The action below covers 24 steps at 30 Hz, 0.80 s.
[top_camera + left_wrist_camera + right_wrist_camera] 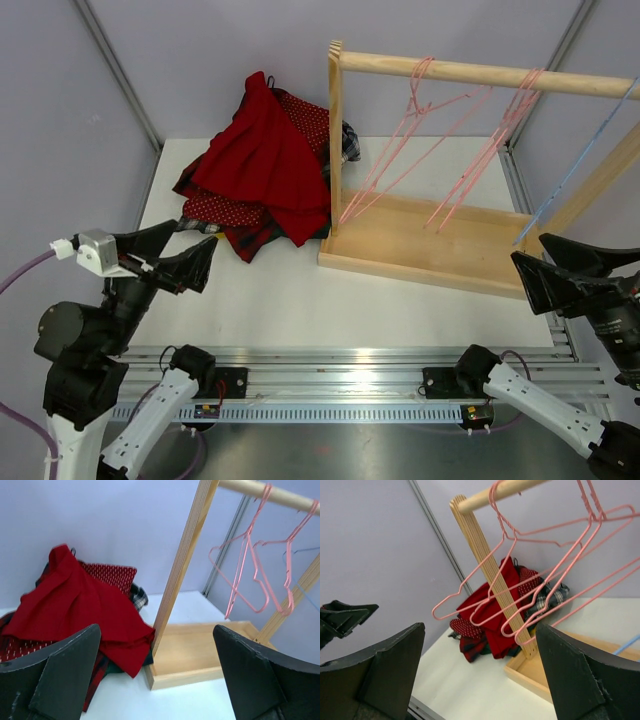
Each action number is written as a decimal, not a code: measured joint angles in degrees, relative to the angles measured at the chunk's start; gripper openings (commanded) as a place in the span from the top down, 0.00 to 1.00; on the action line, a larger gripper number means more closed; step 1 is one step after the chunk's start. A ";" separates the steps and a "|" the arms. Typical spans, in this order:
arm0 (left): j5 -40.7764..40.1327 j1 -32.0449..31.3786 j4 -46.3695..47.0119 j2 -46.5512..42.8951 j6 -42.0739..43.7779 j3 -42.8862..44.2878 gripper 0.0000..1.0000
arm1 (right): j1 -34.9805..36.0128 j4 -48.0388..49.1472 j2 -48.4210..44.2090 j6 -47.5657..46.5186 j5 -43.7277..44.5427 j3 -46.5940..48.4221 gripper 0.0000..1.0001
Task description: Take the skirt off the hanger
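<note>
The left end effector (195,238) hovers above the white surface (300,300), its fingers spread wide and holding nothing. The right end effector (530,250) is just as wide open and empty, near the right end of the wooden rack (420,250). Farther back, the red skirt (265,150) lies crumpled on top of a pile of dotted and plaid garments (215,212), against the rack's left post. The pink hangers (400,150) hang bare from the rail, with a blue hanger (580,165) beside them.
</note>
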 measured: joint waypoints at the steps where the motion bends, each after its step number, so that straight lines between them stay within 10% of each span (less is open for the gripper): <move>1: -0.13 0.00 -1.20 0.04 0.00 -0.24 0.01 | 0.02 -1.05 0.02 0.33 0.22 -0.63 0.01; 24: -2.38 0.00 -10.51 0.81 1.86 -1.18 0.01 | 0.02 -4.37 0.46 1.64 1.44 -2.23 0.01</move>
